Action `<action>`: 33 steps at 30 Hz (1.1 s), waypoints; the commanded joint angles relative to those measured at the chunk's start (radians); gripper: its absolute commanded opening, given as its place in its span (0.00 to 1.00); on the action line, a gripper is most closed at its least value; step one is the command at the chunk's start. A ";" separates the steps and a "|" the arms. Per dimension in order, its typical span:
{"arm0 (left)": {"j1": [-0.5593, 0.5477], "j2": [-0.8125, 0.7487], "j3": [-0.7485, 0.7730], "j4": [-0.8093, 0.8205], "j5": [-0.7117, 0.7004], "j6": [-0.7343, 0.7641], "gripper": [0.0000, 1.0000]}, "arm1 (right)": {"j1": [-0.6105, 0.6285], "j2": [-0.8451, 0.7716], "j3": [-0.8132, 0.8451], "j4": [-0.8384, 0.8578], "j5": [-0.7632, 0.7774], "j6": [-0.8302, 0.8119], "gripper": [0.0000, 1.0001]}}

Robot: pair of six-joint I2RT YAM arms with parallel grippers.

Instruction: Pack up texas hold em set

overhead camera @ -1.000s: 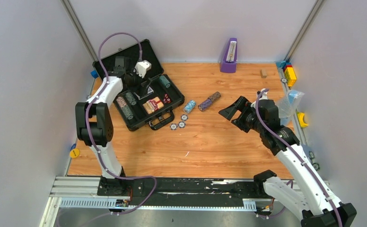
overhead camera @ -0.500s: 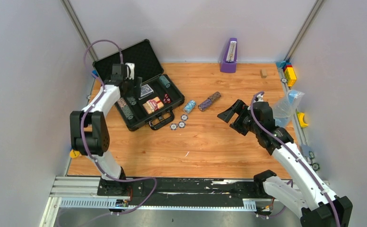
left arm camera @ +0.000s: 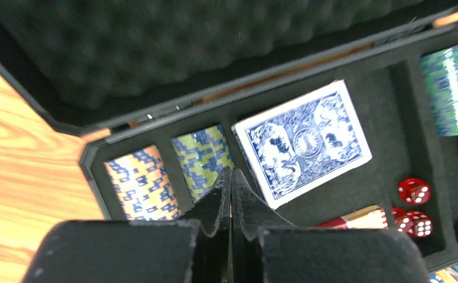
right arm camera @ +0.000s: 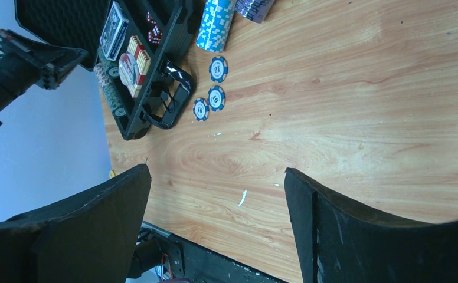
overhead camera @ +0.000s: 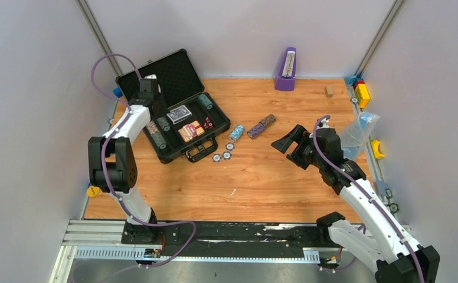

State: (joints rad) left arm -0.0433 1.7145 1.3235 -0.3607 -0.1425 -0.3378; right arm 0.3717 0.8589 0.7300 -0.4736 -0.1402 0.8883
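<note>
**Cards in, chips still out**

The case (overhead camera: 169, 66) lies open in the upper left of the top view. Inside are chip rolls (left arm camera: 141, 183), a blue card deck (left arm camera: 303, 141) & red dice (left arm camera: 414, 191). The L claw (left arm camera: 231, 177) is pinched together w/ nothing in it, just above the deck's corner. The R claw (overhead camera: 285, 141) is spread wide, high over the table (overhead camera: 262, 183), right of centre.

Out in mid-frame: a light-blue chip roll (overhead camera: 236, 132), a purple chip roll (overhead camera: 261, 125) & 3 round buttons (overhead camera: 223, 152) by the handle (overhead camera: 202, 152).

I think the next job is for the R claw: grab the purple roll, which is nearest. It should pinch across the roll, or the roll may roll away.

The purple metronome (overhead camera: 285, 69) up top & the toy blocks (overhead camera: 361, 88) at the right edge aren't in the way. The L claw over the case might block a drop-in.
</note>
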 commanded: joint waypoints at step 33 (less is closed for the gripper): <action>0.003 0.058 0.293 -0.300 0.047 -0.051 0.04 | 0.001 -0.026 0.020 0.044 0.007 -0.015 0.85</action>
State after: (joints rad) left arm -0.0441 1.9007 1.5185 -0.6266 -0.0879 -0.4129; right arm 0.3717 0.8402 0.7223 -0.4728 -0.1398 0.8875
